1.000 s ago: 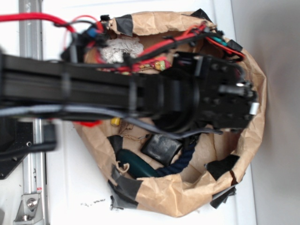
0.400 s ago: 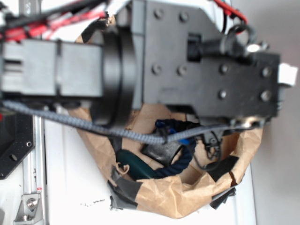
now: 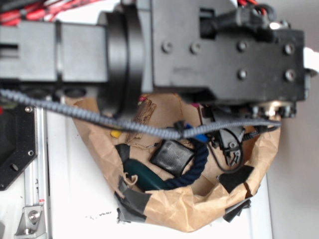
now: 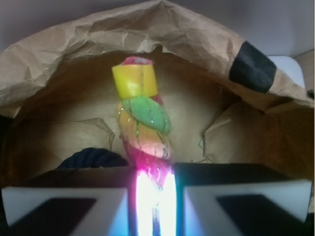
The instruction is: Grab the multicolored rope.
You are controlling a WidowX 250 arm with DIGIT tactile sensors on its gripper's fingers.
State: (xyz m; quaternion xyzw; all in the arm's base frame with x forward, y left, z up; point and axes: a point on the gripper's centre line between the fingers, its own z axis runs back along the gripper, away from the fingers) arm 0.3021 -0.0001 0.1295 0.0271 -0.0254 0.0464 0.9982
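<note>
In your wrist view the tool (image 4: 155,196) is closed down onto the multicolored rope (image 4: 143,128), its two pale fingers (image 4: 74,204) pressed against the rope from the left and right with only the glowing pink strand between them. The rope stands up out of the grip, twisting through yellow and green strands to a yellow end cap near the top of the picture. Behind it you see the crumpled wall of the brown paper bag (image 4: 187,39), patched on the right with black tape (image 4: 253,66). A dark blue rope (image 4: 91,158) shows just left of the tool, low in the bag.

In your outside view the black arm (image 3: 199,50) fills the upper half and hides the tool and most of the multicolored rope. Below it the bag (image 3: 199,211) sits on the white bench (image 3: 75,199), holding the curved dark blue rope (image 3: 194,169), a black block (image 3: 172,157) and a dark green object (image 3: 144,174)
</note>
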